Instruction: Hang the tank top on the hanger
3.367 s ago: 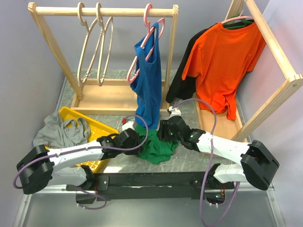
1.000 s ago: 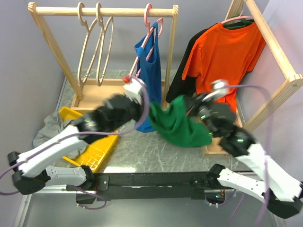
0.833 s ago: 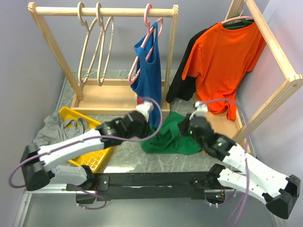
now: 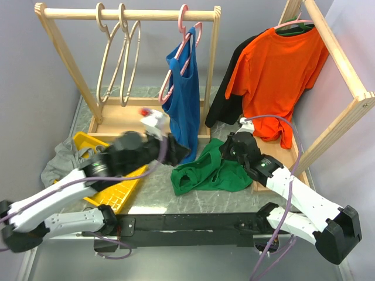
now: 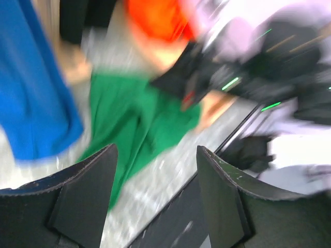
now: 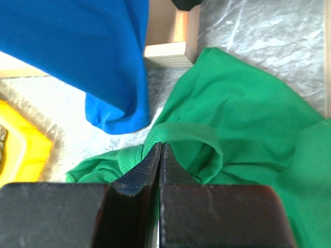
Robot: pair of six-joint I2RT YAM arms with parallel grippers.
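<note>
The left gripper (image 5: pixel 155 150) is spread wide and empty, its arm reaching toward the blue tank top (image 4: pixel 183 99). At its 4 o'clock the tank top (image 4: pixel 205 175) lies crumpled on the table (image 4: pixel 152 199). The right gripper (image 6: pixel 160 147), jaws pressed together, pinches its hem, with the arm coming in from 5 o'clock.

Tank top (image 4: pixel 218 174) matt green cloth; rack (image 4: pixel 152 13) bare wood.

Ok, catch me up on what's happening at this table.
One robot arm is working a green tank top that lies crumpled on the table. The right tool is shut on its edge; the left tool hangs open and empty beside the blue tank top. The beige hangers hang on the rail, untouched.
</note>
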